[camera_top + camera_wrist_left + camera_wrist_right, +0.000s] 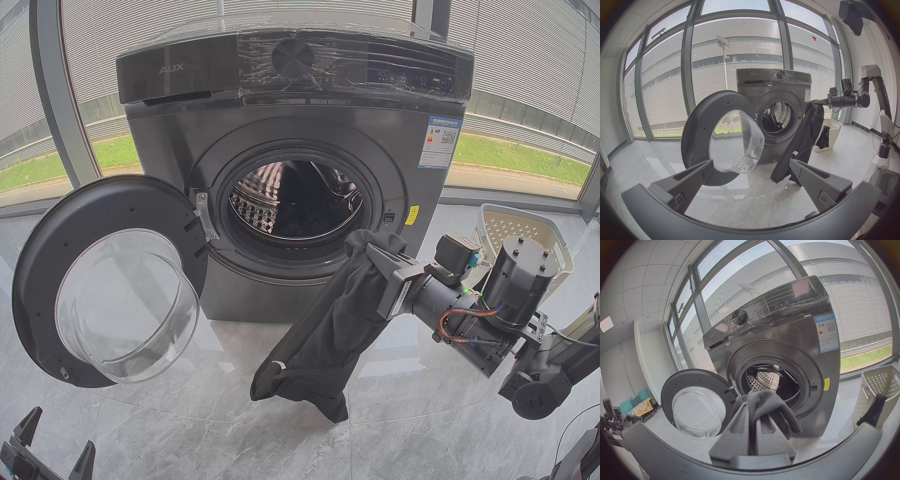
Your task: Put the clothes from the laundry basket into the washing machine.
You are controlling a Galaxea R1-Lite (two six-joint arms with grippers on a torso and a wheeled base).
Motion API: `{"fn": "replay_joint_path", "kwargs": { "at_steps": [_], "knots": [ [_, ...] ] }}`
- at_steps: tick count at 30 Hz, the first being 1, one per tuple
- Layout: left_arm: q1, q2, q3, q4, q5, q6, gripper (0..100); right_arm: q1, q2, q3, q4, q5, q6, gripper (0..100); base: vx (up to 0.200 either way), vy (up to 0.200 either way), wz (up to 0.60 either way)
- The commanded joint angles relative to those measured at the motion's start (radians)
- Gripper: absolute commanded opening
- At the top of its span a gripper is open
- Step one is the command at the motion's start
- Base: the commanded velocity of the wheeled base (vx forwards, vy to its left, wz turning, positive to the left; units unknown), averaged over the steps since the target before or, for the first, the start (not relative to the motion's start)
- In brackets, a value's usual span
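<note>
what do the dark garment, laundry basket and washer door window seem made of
The dark garment looks like soft matte fabric: it hangs limp in folds. The laundry basket seems rigid cream plastic, with moulded perforations. The door window is clear, glossy glass or plastic; the floor shows through.

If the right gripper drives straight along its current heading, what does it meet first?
Probably nothing solid at first: the right gripper, shut on the black garment, aims into the open drum mouth of the washing machine. Depth is unclear, so it might clip the lower door seal.
</note>
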Motion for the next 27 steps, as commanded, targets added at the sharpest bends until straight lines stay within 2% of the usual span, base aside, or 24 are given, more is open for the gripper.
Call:
{"fn": "replay_joint_path", "kwargs": {
  "at_steps": [1, 3, 4, 7, 8, 10, 11, 12, 13, 15, 16, 17, 19, 22, 27],
  "knots": [
    [0.000, -0.018, 0.018, -0.002, -0.004, 0.002, 100, 0.001, 0.044, -0.042, -0.006, 0.001, 0.005, 0, 0.000, 0.000, 0.00],
    [0.000, -0.018, 0.018, -0.004, -0.004, 0.004, 100, 0.001, 0.056, -0.068, -0.007, 0.001, 0.009, 0, 0.000, 0.000, 0.00],
    [0.003, -0.018, -0.001, -0.018, -0.009, -0.013, 100, 0.001, 0.068, -0.086, -0.013, 0.000, 0.012, 0, 0.000, 0.000, 0.00],
    [0.005, 0.070, -0.209, -0.079, -0.030, -0.033, 100, 0.001, 0.108, -0.117, -0.053, -0.009, 0.012, 0, 0.000, 0.000, 0.00],
    [-0.001, 0.108, -0.249, -0.071, -0.040, -0.031, 100, 0.001, 0.119, -0.124, -0.058, -0.009, 0.012, 0, 0.000, 0.000, 0.00],
    [-0.029, 0.188, -0.271, -0.035, -0.095, -0.028, 100, 0.002, 0.134, -0.146, -0.056, -0.008, 0.012, 0, 0.000, 0.000, 0.00],
    [-0.052, 0.243, -0.262, -0.021, -0.146, -0.028, 100, 0.010, 0.139, -0.157, -0.061, -0.009, 0.012, 0, 0.000, 0.000, 0.00],
    [-0.056, 0.260, -0.258, -0.018, -0.158, -0.030, 100, 0.013, 0.141, -0.160, -0.061, -0.009, 0.012, 0, 0.000, 0.000, 0.00],
    [-0.076, 0.338, -0.231, -0.024, -0.211, -0.028, 100, 0.025, 0.144, -0.167, -0.064, -0.011, 0.012, 0, 0.000, 0.000, 0.00],
    [-0.087, 0.439, -0.208, -0.053, -0.267, -0.025, 100, 0.030, 0.144, -0.180, -0.062, -0.009, 0.012, 0, 0.000, 0.000, 0.00],
    [-0.087, 0.439, -0.208, -0.053, -0.267, -0.025, 100, 0.030, 0.144, -0.180, -0.062, -0.009, 0.012, 0, 0.000, 0.000, 0.00],
    [-0.093, 0.522, -0.196, -0.107, -0.299, -0.021, 100, 0.030, 0.141, -0.189, -0.059, -0.011, 0.012, 0, 0.000, 0.000, 0.00],
    [-0.106, 0.648, -0.177, -0.196, -0.331, -0.010, 100, 0.032, 0.134, -0.213, -0.047, -0.009, 0.012, 0, 0.000, 0.000, 0.00],
    [-0.133, 0.803, -0.168, -0.292, -0.334, 0.024, 100, 0.033, 0.131, -0.223, -0.041, -0.011, 0.012, 0, 0.000, 0.000, 0.00],
    [-0.179, 1.019, -0.163, -0.424, -0.334, 0.028, 100, 0.030, 0.136, -0.220, -0.045, -0.012, 0.012, 0, 0.000, 0.000, 0.00]
  ]
}}
